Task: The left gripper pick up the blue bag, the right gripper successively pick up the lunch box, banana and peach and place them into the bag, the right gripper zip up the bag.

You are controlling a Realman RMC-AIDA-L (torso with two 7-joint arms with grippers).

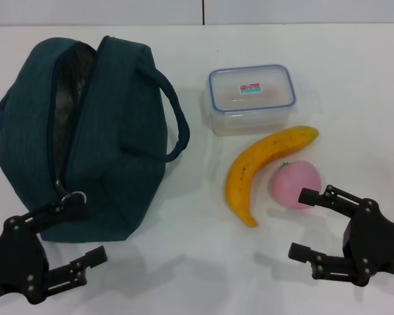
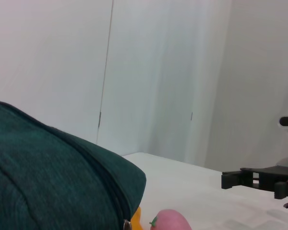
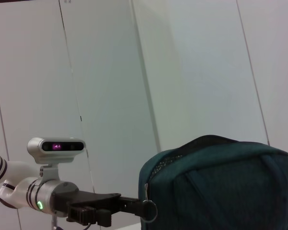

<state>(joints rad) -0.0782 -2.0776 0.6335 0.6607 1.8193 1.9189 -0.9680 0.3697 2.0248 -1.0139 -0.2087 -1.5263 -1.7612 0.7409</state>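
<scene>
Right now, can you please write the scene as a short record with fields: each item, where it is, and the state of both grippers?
surface: white table
blue bag: at the robot's left, zipper open, nothing seen inside
lunch box: right of the bag, lid on
banana: on the table, nearer the robot than the lunch box
peach: against the banana's inner curve
left gripper: open, at the bag's near end by the zipper pull, holding nothing
right gripper: open, next to the peach, holding nothing
</scene>
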